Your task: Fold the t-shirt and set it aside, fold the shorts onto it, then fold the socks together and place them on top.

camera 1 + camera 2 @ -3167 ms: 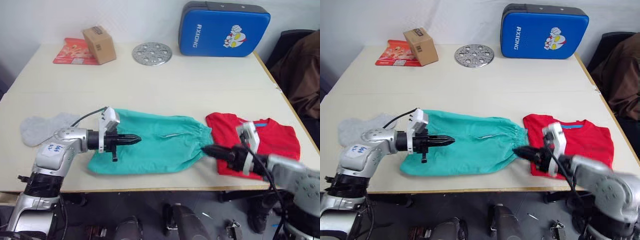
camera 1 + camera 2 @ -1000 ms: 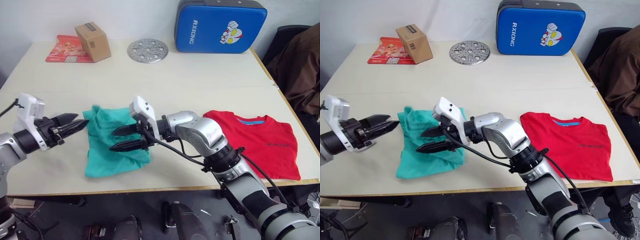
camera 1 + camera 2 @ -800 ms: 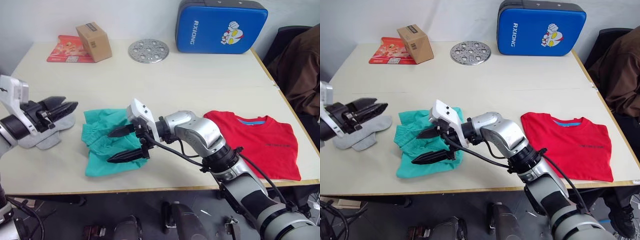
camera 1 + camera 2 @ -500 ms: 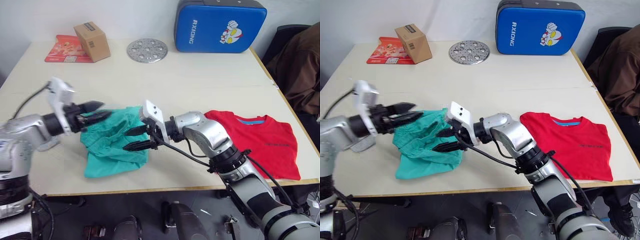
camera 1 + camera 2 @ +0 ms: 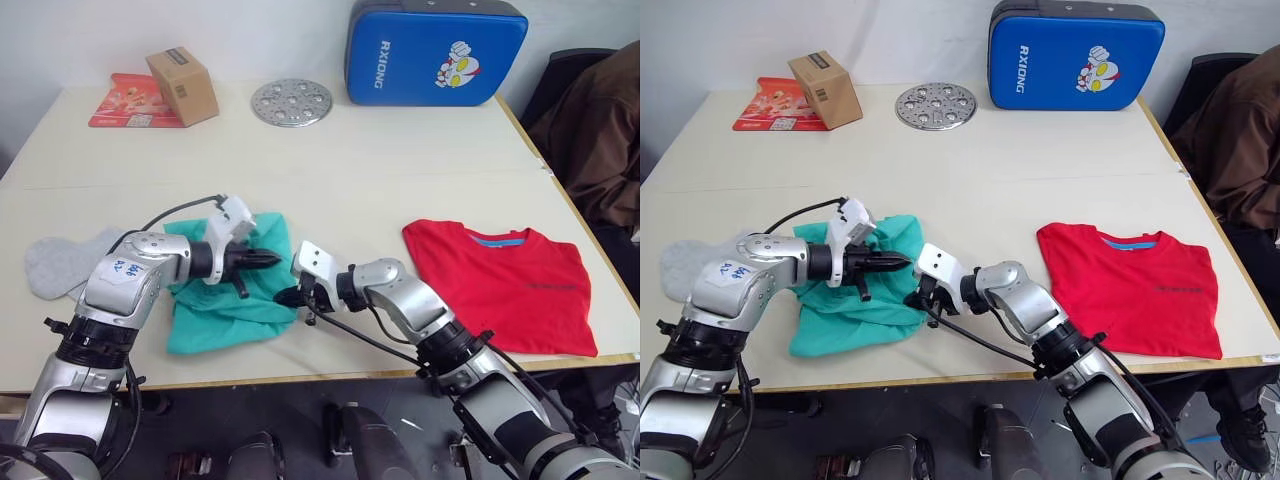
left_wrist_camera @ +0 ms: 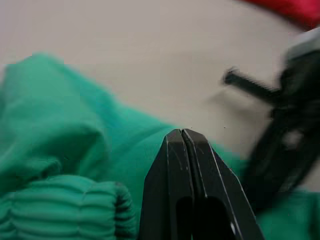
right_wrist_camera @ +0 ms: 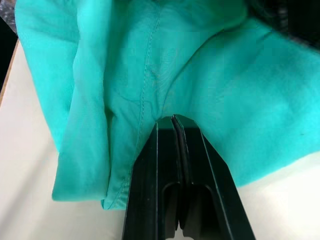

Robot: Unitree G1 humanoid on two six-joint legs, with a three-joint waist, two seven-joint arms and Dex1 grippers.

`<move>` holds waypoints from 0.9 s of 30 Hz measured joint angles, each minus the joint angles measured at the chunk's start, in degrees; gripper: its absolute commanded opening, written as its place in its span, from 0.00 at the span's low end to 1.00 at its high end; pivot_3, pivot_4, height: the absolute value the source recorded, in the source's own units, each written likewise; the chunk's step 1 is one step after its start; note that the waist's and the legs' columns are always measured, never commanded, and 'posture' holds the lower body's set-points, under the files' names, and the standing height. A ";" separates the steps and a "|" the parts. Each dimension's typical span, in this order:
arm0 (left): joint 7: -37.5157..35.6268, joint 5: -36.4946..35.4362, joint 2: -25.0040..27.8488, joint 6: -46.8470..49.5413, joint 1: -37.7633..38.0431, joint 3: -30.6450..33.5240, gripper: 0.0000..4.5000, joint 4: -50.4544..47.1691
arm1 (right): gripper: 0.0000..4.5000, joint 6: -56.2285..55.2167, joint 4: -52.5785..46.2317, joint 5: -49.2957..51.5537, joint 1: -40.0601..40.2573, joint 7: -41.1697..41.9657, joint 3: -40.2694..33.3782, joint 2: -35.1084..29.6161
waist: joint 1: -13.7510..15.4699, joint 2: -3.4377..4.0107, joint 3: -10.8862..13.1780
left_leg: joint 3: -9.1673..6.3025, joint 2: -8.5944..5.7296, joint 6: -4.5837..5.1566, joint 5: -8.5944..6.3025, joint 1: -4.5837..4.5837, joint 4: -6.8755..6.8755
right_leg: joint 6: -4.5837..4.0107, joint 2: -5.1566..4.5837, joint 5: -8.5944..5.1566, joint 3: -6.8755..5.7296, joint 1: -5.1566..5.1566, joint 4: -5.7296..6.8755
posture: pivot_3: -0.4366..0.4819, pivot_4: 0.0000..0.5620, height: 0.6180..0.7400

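Note:
The teal shorts (image 5: 222,308) lie bunched and roughly folded near the table's front left. My left gripper (image 5: 268,260) is shut, and its tips rest over the shorts' upper right part; the left wrist view shows its fingertips (image 6: 172,142) pressed together above the teal cloth (image 6: 60,120). At the shorts' right edge my right gripper (image 5: 283,297) is shut, tips against the cloth (image 7: 200,65), with no cloth seen between the fingers. The red t-shirt (image 5: 500,285) lies flat at the front right. The grey socks (image 5: 58,264) lie at the far left.
Along the back of the table (image 5: 400,190) stand a cardboard box (image 5: 182,86) on a red packet (image 5: 120,104), a perforated metal disc (image 5: 291,102) and a blue pad (image 5: 435,52). A brown garment (image 5: 600,130) hangs beyond the right edge.
Both grippers, open half a second ago, are now shut. The left one has moved right over the shorts; the right one has dropped lower at their right edge.

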 measured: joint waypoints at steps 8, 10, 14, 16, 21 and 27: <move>3.37 -0.42 1.92 -2.54 1.82 13.19 0.00 4.56 | 0.00 4.76 -2.71 2.85 -0.09 1.70 -2.56 -0.24 | -0.07 0.00 0.00 | 0.04 0.03 0.01 -0.01 -0.05 0.00 | 0.00 -0.03 0.00 -0.04 -0.06 0.01 | 0.48 0.27 1.00; -0.22 -8.02 2.57 2.30 5.82 19.26 0.00 -2.64 | 0.00 7.79 -2.42 5.35 -2.37 1.92 -5.27 0.79 | -0.19 0.00 0.01 | 0.05 0.04 0.00 -0.01 -0.06 0.01 | -0.01 -0.05 0.00 -0.04 -0.08 0.04 | 0.48 0.27 1.00; -6.03 -20.23 5.95 11.03 15.05 26.15 0.00 -17.92 | 0.00 8.72 0.98 7.22 -10.95 0.15 -9.71 5.26 | -0.62 0.00 0.00 | -0.04 0.03 -0.11 0.05 0.05 -0.01 | -0.09 -0.03 -0.04 -0.05 0.00 0.08 | 0.48 0.27 1.00; -5.82 -18.71 8.17 10.50 19.75 25.40 0.00 -20.68 | 0.00 5.73 6.24 5.34 -13.50 -2.25 -9.44 7.93 | -0.98 0.03 -0.01 | -0.07 -0.02 -0.11 0.11 0.15 -0.06 | -0.13 -0.05 -0.05 -0.03 0.08 0.09 | 0.48 0.27 1.00; -2.38 -10.77 8.98 6.38 26.32 19.56 0.00 -20.04 | 0.00 -6.55 25.61 -4.08 -17.33 -9.54 -6.41 11.30 | -1.12 -0.01 -0.02 | -0.12 -0.04 -0.07 0.16 -0.07 -0.07 | -0.18 -0.06 -0.01 -0.03 -0.02 0.01 | 0.48 0.27 1.00; -2.18 -9.69 8.90 4.40 30.65 21.84 0.00 -18.31 | 0.00 -16.51 38.74 -8.65 -21.71 -14.70 -9.60 11.27 | -1.62 -0.01 -0.02 | -0.05 0.02 -0.09 0.14 -0.07 -0.23 | -0.19 -0.04 -0.02 -0.04 -0.08 -0.07 | 0.48 0.27 1.00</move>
